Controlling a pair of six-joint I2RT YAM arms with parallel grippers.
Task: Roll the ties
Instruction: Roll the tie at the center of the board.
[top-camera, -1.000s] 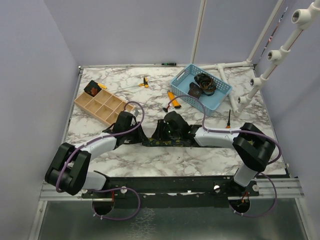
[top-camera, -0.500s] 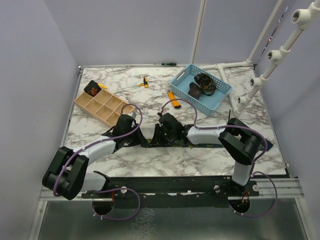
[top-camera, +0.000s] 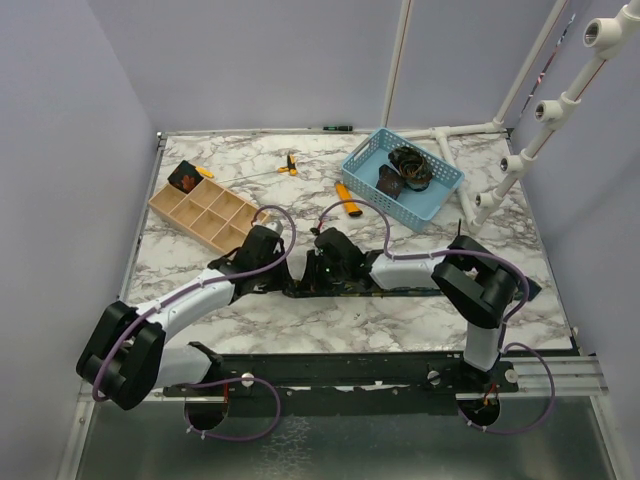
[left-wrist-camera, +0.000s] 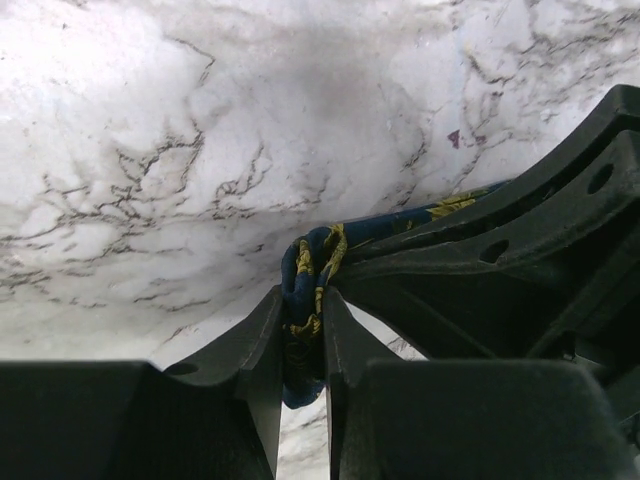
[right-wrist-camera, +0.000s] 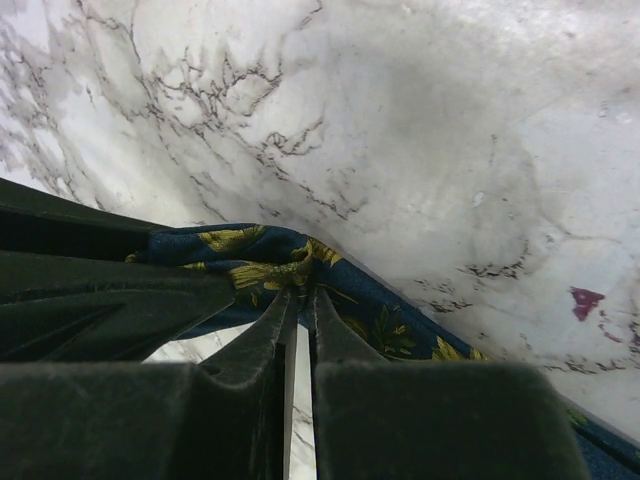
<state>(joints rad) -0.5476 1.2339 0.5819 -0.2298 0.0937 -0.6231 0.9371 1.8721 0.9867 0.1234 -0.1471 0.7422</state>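
Now: navy tie (top-camera: 350, 291) with yellow-green floral print lies as a long strip across the near middle of the bench (top-camera: 320, 325), running out to the right under the right arm.

Left claw (left-wrist-camera: 303, 305): clenched on the tie. Left wrist view shows a bunched fold of navy and yellow cloth pinched between the two fingers and standing up above the tips. The black body of the other claw sits just to its right, with a strip of the tie passing along its edge.

Right claw (right-wrist-camera: 300, 300): also clenched on the tie. Fingers nearly meet, and the cloth puckers into a small peak at the tips. From there the strip goes flat on the marble toward the lower right of the right wrist view.

Top view: both claws are low over the bench and close together near the tie's left part.

Elsewhere: blue basket (top-camera: 445, 200) at far right holds dark coils (top-camera: 410, 165). Wooden tray (top-camera: 207, 207) at far left holds one rolled tie (top-camera: 183, 178), dark with red-orange marks, in its far corner compartment. An orange-handled tool (top-camera: 347, 197) lies just left of the basket.
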